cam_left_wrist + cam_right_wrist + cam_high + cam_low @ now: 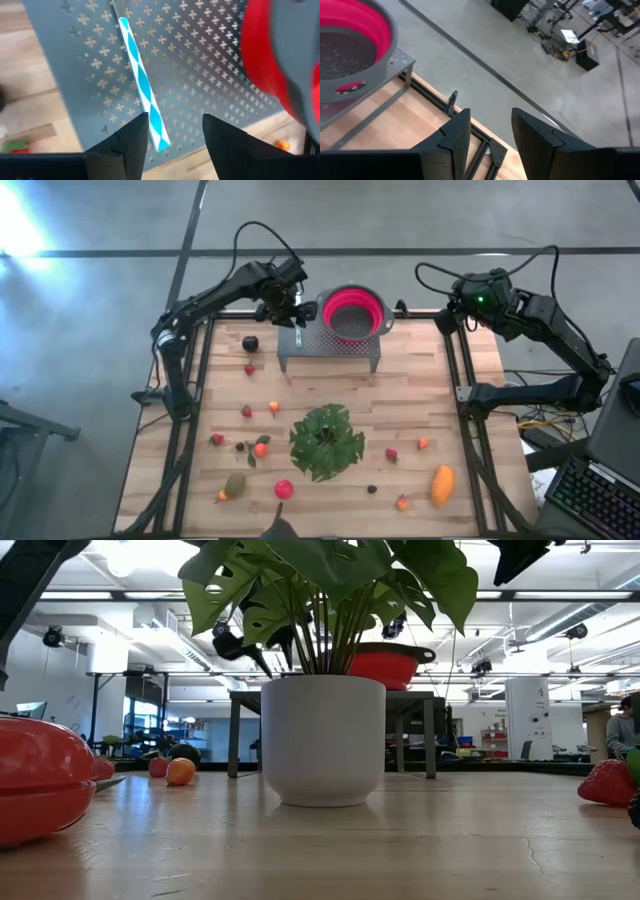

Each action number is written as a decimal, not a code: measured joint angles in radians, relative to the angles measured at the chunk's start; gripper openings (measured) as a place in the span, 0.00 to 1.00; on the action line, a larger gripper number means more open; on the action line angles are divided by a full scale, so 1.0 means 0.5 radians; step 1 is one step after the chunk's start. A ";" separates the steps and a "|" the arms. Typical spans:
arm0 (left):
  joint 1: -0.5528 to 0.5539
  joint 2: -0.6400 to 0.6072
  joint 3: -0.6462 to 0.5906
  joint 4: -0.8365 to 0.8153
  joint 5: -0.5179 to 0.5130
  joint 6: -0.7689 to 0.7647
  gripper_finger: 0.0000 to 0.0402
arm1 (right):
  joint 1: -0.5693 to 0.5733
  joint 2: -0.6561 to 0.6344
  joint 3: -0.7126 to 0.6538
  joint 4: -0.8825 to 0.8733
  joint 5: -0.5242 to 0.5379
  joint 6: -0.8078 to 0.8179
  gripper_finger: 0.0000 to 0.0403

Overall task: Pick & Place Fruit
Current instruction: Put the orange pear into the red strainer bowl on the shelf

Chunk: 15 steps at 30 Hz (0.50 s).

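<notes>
L gripper (297,315) open over grey rack (330,340) by red bowl (352,313); wrist cam shows blue-white strip (142,85) there. R gripper (490,135) parted, empty, desk (400,395) corner. Fruit (442,485) scattered on desk; oblong one's long axis runs near-to-far.

Many small toy fruits (260,448) are spread on the wooden table. A long yellow-orange one (442,485) is seen at four o'clock, a dark round one (250,343) at ten o'clock.

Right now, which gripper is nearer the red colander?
Left. The left gripper hangs over the grey perforated stand right beside the red colander; the right gripper waits farther off, past the table's far right corner.
</notes>
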 joint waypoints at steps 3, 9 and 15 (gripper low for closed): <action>0.027 -0.029 0.097 -0.156 0.009 0.098 0.48 | 0.000 0.000 0.000 0.000 -0.049 0.000 0.38; 0.048 -0.145 0.229 -0.460 -0.203 0.309 0.46 | 0.000 0.000 0.000 -0.031 -0.235 -0.001 0.42; -0.051 -0.441 0.196 -0.400 -0.560 0.566 0.42 | 0.001 0.001 -0.048 -0.075 -0.534 0.020 0.45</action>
